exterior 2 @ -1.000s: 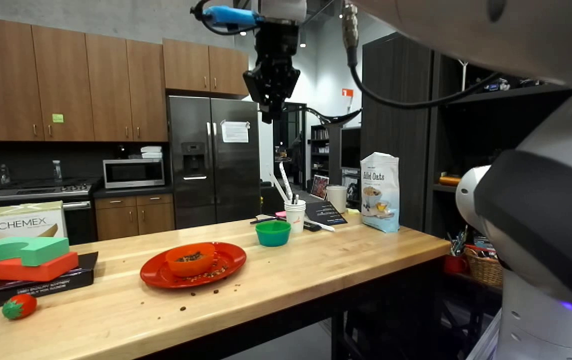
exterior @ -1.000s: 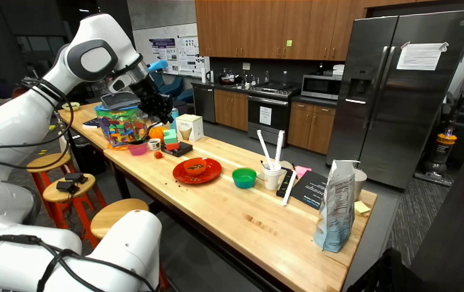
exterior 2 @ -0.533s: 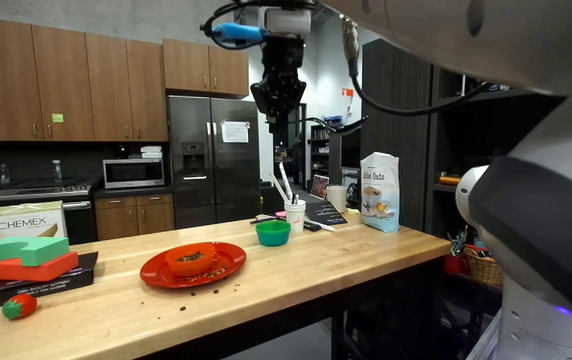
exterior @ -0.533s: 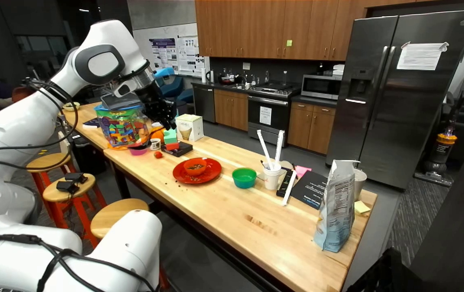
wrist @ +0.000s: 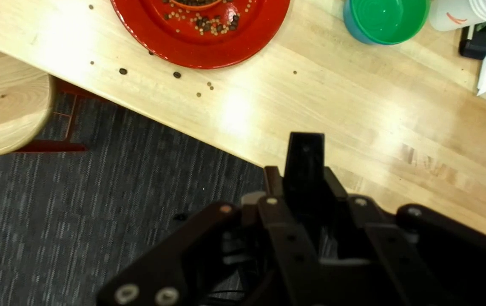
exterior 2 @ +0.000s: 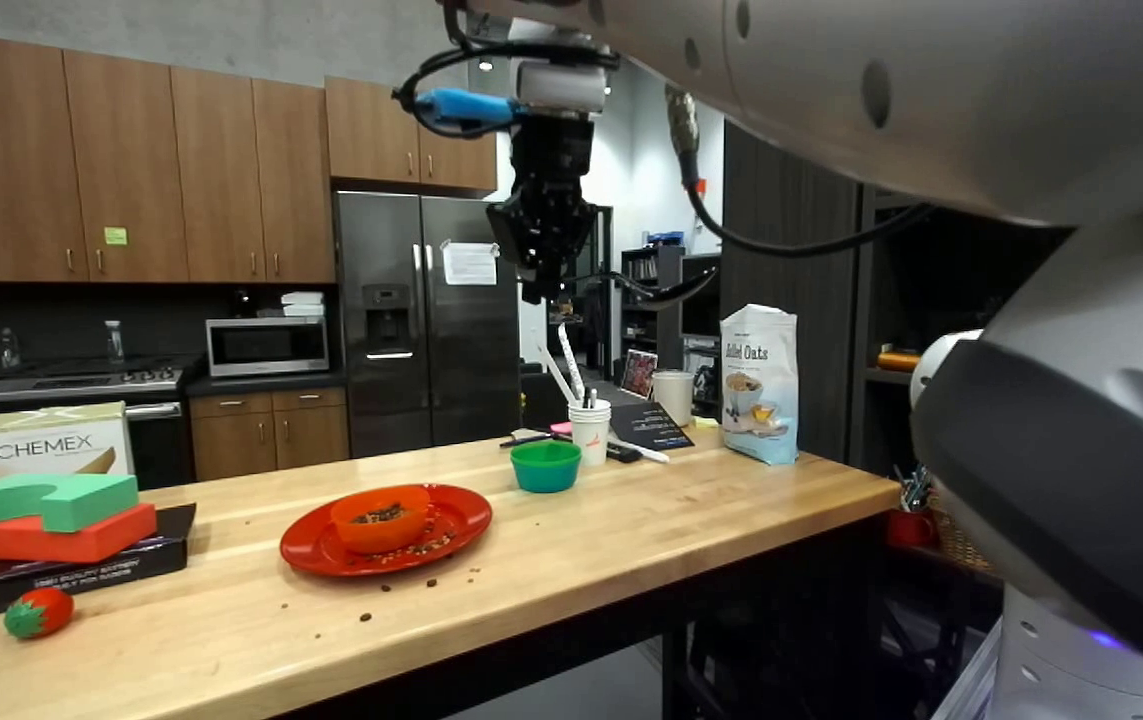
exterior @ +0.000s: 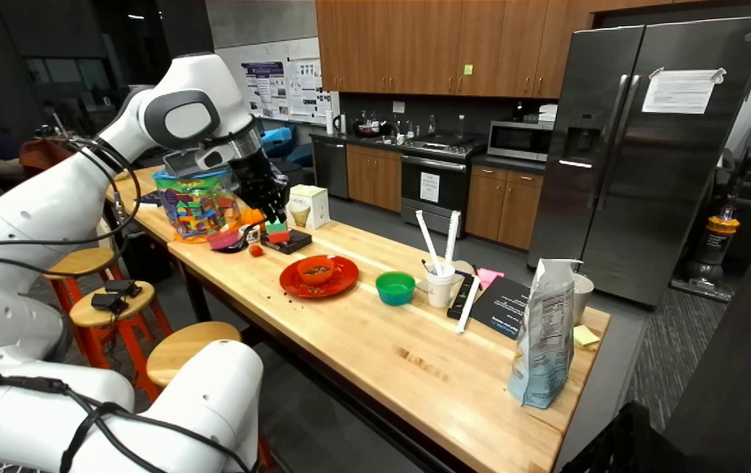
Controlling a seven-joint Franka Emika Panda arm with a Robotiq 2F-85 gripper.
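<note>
In an exterior view, a red plate point(exterior 2: 304, 538) is seen on the table point(exterior 2: 611, 540); then the gripper point(exterior 2: 539, 285) is clamped on a glossy black ladle point(exterior 2: 673, 293) held in midair, its thin handle curved, its scoop extended rightward, followed by an oats bag point(exterior 2: 759, 385).

Glossy plastic-looking spoon point(exterior 2: 671, 293), shiny plate point(wrist: 200, 54), smooth wooden tabletop point(wrist: 349, 102) (glare-spotted), satin metal fridge point(exterior 2: 381, 405)

A steel refrigerator point(exterior: 667, 190) (with white paper point(exterior: 682, 92) on it) stands beside wooden cabinets point(exterior: 503, 207).
</note>
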